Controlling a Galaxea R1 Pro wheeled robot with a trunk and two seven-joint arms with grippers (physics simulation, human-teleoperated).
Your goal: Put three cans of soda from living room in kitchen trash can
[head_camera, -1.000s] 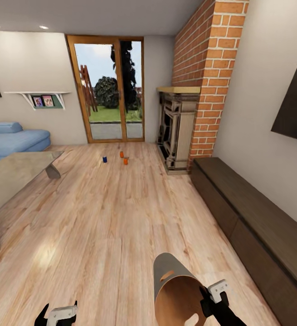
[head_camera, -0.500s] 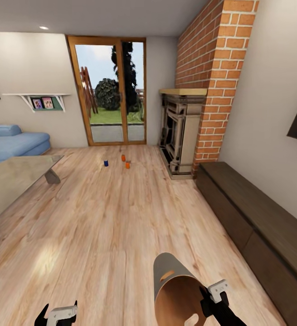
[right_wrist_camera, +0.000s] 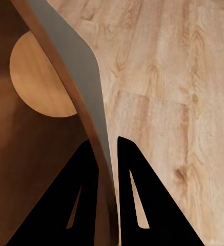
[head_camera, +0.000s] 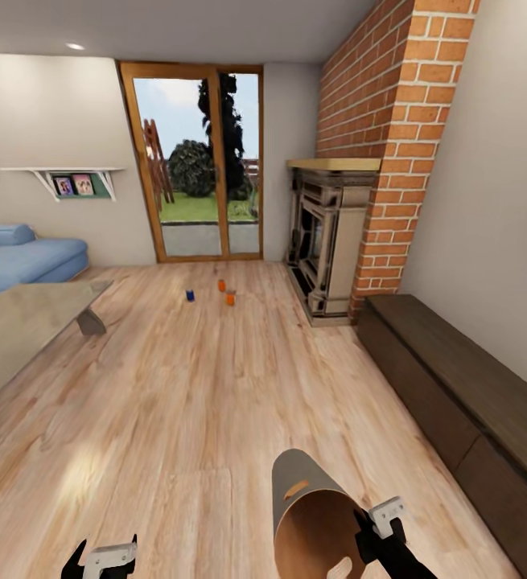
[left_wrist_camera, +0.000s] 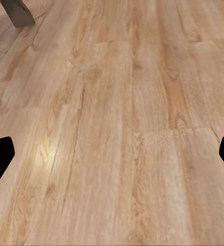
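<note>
Gripping the wall of the bin (head_camera: 307,503), the right gripper (right_wrist_camera: 107,148) has one finger inside the brown interior and one outside on the grey skin, pinched on the rim between them. In the head view the bin hangs tilted, its open mouth toward the camera, a slot cut-out showing on its grey side, with the right gripper (head_camera: 373,527) at the rim's right edge.

Low at the left of the head view sits the left gripper (head_camera: 102,555), its two dark fingers spread apart with nothing between them; the left wrist view shows the fingertips (left_wrist_camera: 0,156) wide apart over bare plank floor (left_wrist_camera: 117,128).

Three cans stand upright on the floor far ahead, before the glass doors (head_camera: 199,161): a blue can (head_camera: 190,295) to the left, an orange can (head_camera: 221,285) nearer the doors, and a second orange can (head_camera: 230,298) just beside it. All three are well apart from the bin.

A fireplace (head_camera: 327,233) stands against the brick chimney (head_camera: 392,137). A dark low cabinet (head_camera: 456,394) runs along the right wall. At the left are a glass table (head_camera: 22,330) and a blue sofa (head_camera: 22,257).
</note>
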